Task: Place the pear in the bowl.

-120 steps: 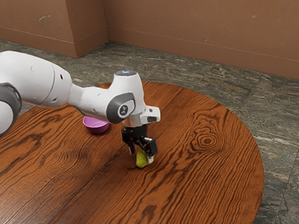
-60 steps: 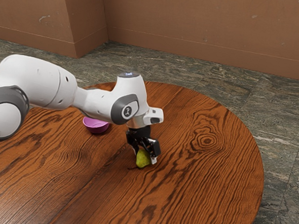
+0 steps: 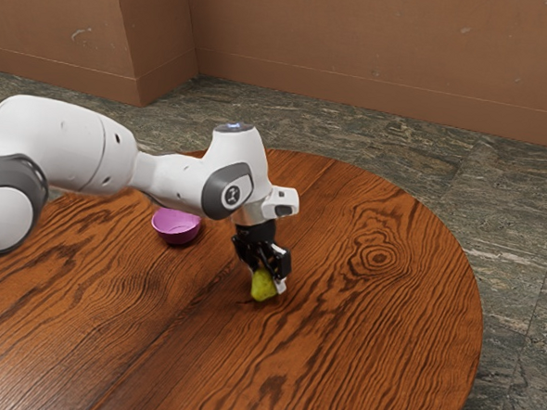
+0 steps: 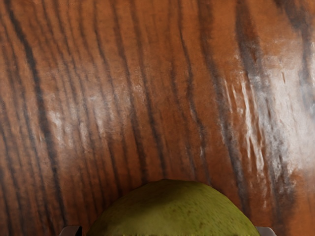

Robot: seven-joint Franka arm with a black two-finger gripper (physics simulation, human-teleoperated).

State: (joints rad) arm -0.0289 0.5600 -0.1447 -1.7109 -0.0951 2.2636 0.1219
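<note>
My gripper is shut on the green pear, one finger on either side of it, just above the round wooden table. The pear is tilted, and its upper part is partly hidden by the fingers. In the wrist view, the rounded pear lies between the two tips of my gripper. The pink bowl stands upright on the table, toward the exterior view's left of my hand, with its inside partly visible.
The wooden table has a curved edge toward the exterior view's right. My arm reaches in from the left of that view, passing near the bowl. Beyond the table are a stone floor and a brown wall.
My fingers have closed on the pear and my hand has risen slightly. The pear has shifted up a little and tilted; the stem seen earlier near the table is no longer visible.
</note>
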